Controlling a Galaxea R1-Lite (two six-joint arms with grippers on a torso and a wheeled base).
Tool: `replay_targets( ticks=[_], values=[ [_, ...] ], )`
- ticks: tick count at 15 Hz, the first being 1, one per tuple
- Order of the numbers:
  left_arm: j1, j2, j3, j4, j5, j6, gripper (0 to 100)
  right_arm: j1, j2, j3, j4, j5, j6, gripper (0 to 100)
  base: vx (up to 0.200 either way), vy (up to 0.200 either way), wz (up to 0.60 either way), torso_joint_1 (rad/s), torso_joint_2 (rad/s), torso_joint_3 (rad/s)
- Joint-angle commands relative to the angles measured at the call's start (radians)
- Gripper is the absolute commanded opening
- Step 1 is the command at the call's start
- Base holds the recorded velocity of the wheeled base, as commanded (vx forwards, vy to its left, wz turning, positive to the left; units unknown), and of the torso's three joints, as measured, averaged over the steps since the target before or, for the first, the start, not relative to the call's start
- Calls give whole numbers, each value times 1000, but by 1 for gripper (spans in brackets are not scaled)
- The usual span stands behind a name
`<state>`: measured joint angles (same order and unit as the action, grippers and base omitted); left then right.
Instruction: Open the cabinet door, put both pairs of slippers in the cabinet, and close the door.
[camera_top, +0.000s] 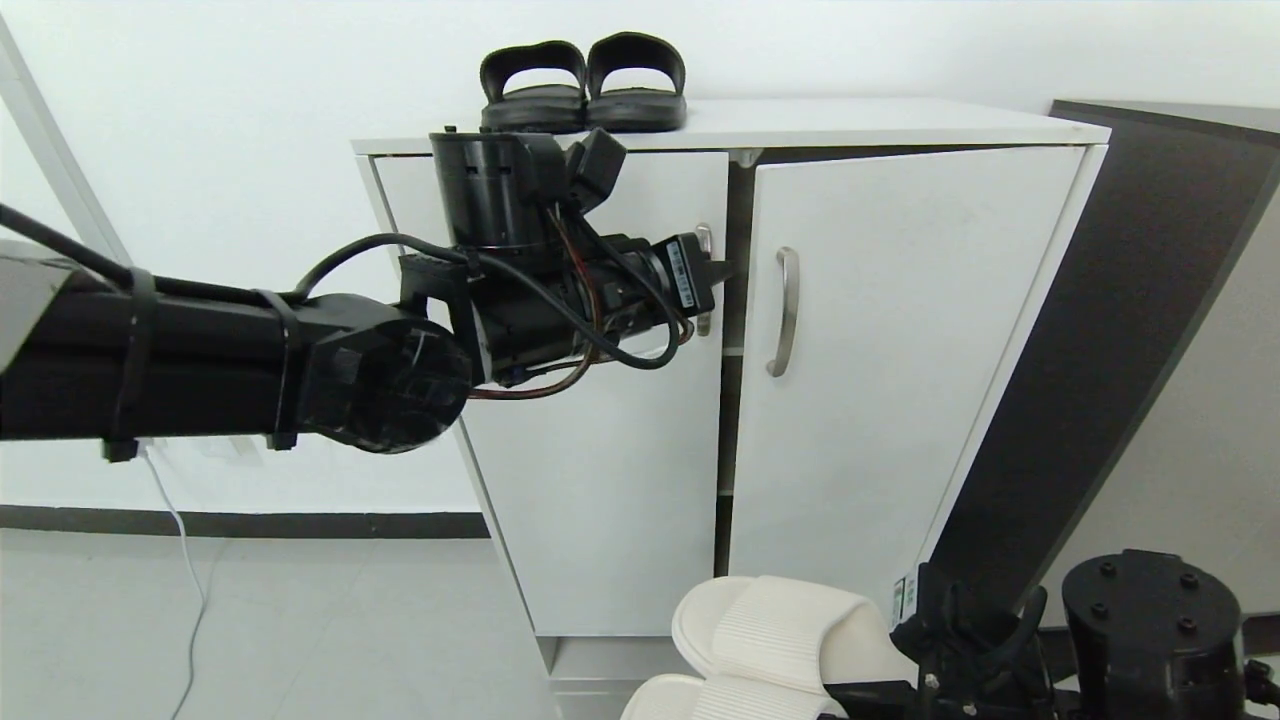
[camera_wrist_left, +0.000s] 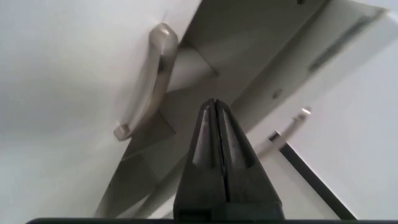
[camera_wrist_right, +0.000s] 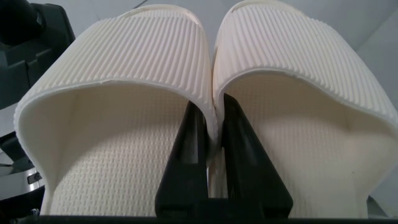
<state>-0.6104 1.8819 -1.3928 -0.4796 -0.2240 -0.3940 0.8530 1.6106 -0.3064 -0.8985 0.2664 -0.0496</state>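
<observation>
Left tool (camera_top: 722, 270) (camera_wrist_left: 216, 106): closed, fingers pressed flat together, nothing in it. It sits at handle height in front of the white two-door cabinet (camera_top: 900, 130), tips pointing into the dark gap between the doors, just beside the left door's curved metal handle (camera_top: 704, 236) (camera_wrist_left: 149, 81). Can't tell if it touches the handle or the door edge.

Left door (camera_top: 600, 480) and right door (camera_top: 880, 400) both face front. The gap between them is wide enough to show dark interior; can't tell which door is ajar. The right door's curved metal handle (camera_top: 785, 310) is untouched.

Pair of black rubber slide slippers (camera_top: 583, 90): on the cabinet top, side by side, touching, near its left end, toes toward the wall.

Right tool (camera_wrist_right: 212, 109): low, in front of the cabinet base, clamped on the pair of cream ribbed foam slippers (camera_top: 780, 630) (camera_wrist_right: 124, 93). One finger is inside each slipper, with the two inner strap walls pinched together between them. The slippers are held side by side off the floor, not in the cabinet.

White cable (camera_top: 185, 560) runs down the wall to the grey floor (camera_top: 330, 640), left of the cabinet.
</observation>
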Motion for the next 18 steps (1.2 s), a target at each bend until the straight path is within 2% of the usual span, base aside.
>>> replay_targets(
  ticks=[1, 7, 11, 15, 18],
  values=[
    [0, 49, -37, -1, 0, 0, 0, 0, 5, 0, 0, 1, -1, 0, 0, 0, 0, 0, 0, 0],
    [-5, 79, -63, -1, 6, -2, 0, 5, 3, 27, 1, 54, -1, 0, 0, 0, 0, 0, 0, 0],
    [-20, 88, -81, -10, 5, -8, 0, 26, 3, 62, 0, 119, -12, 0, -200, 0, 0, 2, 0, 1],
    [-178, 65, -11, -108, 11, -3, 0, 35, 2, 99, 0, 142, -59, 0, -200, 0, 0, -5, 1, 2],
    [-206, 52, 1, -119, 11, -2, 0, 37, 2, 102, 0, 142, -70, 0, -200, 0, 0, 4, 1, 1]
  ],
)
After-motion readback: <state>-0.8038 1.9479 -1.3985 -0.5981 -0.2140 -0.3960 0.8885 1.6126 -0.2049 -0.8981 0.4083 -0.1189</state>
